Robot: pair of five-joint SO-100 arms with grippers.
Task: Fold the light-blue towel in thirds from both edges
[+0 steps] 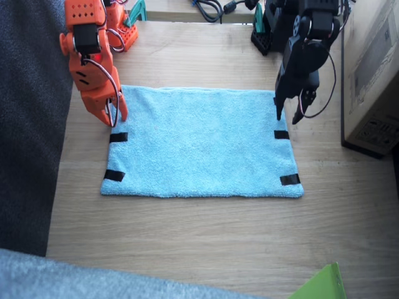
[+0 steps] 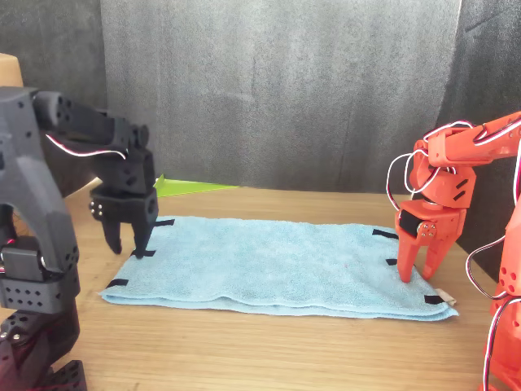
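The light-blue towel (image 1: 202,143) is laid flat, unfolded. Both folds remain. The left gripper (image 1: 285,115) and right gripper (image 1: 116,115) are spread above its edges.

Pale wooden table (image 1: 187,237), dark grey fabric backdrop (image 2: 277,90), cardboard box (image 1: 374,75) at one side.
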